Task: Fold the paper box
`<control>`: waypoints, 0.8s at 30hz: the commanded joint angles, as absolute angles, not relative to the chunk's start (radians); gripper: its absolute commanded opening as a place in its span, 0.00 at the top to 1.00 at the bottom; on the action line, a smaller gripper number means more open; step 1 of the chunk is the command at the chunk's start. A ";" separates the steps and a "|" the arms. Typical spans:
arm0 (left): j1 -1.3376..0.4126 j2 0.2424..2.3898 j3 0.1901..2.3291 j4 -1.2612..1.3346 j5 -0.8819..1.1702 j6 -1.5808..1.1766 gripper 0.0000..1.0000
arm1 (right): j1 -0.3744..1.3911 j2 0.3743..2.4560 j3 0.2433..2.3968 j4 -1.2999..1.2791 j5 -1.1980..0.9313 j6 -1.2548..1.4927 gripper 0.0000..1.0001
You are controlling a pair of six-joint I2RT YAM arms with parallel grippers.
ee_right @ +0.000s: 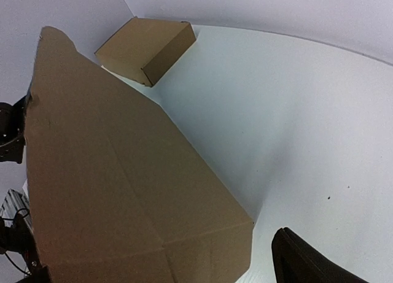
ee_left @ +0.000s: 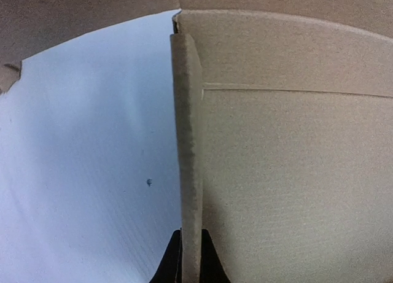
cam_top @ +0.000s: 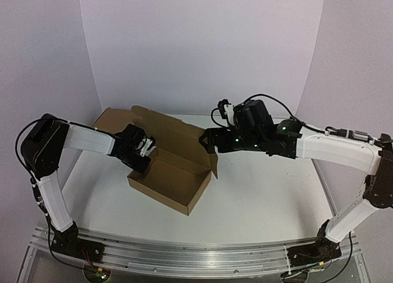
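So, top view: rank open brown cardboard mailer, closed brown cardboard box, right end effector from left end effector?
1. Open brown cardboard mailer: gripped, centre.
2. Closed brown cardboard box: behind, left.
3. Right end effector: beyond mailer, right.

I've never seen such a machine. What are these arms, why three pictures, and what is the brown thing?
Two robot arms are bolted to a white table. One picture comes from a camera above; the others from small cameras on each wrist. On the table lies a half-folded paper box, its lid raised. The left end effector, a two-finger pincer, pinches the box's side wall. The right end effector is by the lid's edge; it grips nothing. A second box, already finished, sits farther back.
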State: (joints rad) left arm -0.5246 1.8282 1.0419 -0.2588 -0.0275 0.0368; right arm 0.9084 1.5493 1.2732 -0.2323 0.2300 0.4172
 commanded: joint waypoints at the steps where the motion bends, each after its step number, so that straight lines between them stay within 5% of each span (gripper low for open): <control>1: -0.570 1.839 0.990 -0.308 0.055 0.264 1.00 | 0.901 1.456 1.298 -0.318 0.213 0.247 0.04; 8: -0.595 1.843 0.999 -0.276 0.046 0.421 1.00 | 0.901 1.529 1.422 -0.351 -0.164 0.131 0.02; 17: -0.658 1.817 0.922 -0.164 0.005 0.655 1.00 | 0.900 1.644 1.575 -0.450 -0.071 0.277 0.10; 24: -0.675 1.796 0.869 -0.126 0.019 0.833 1.00 | 0.800 1.691 1.558 -0.449 -0.128 0.487 0.05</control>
